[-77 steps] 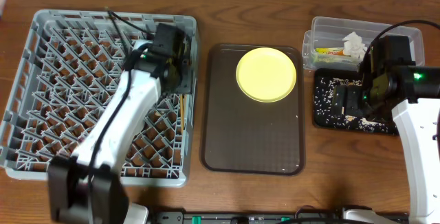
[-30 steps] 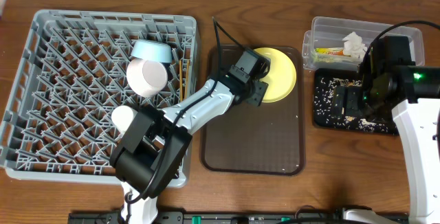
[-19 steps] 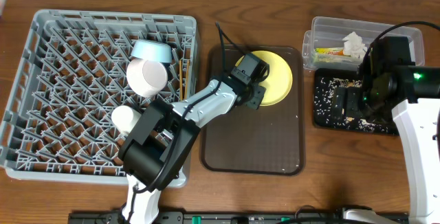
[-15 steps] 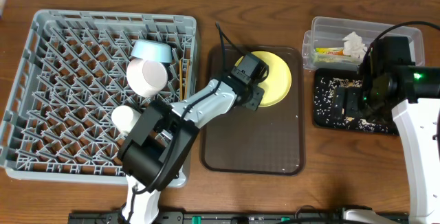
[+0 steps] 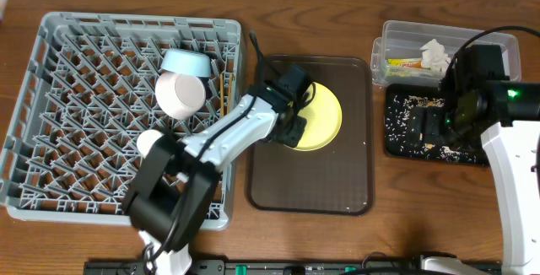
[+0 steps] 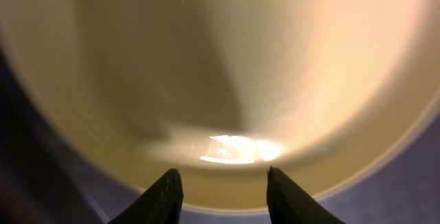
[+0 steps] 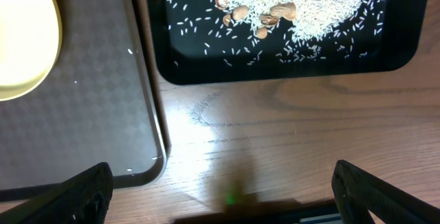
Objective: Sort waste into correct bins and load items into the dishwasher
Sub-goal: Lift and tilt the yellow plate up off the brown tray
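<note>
The left tool (image 6: 220, 176) is open at the rim of the yellow plate (image 5: 322, 123) — likely for lifting it toward the grey rack (image 5: 126, 20) — while the right tool (image 7: 221, 172) is hanging open near the right edge of the tabletop (image 5: 422, 216).

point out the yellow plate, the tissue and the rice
yellow plate (image 5: 325, 119), overhead, bare right half
tissue (image 5: 434, 53), overhead, its crumpled middle
rice (image 7: 323, 1), right wrist, centre of the pile
</note>
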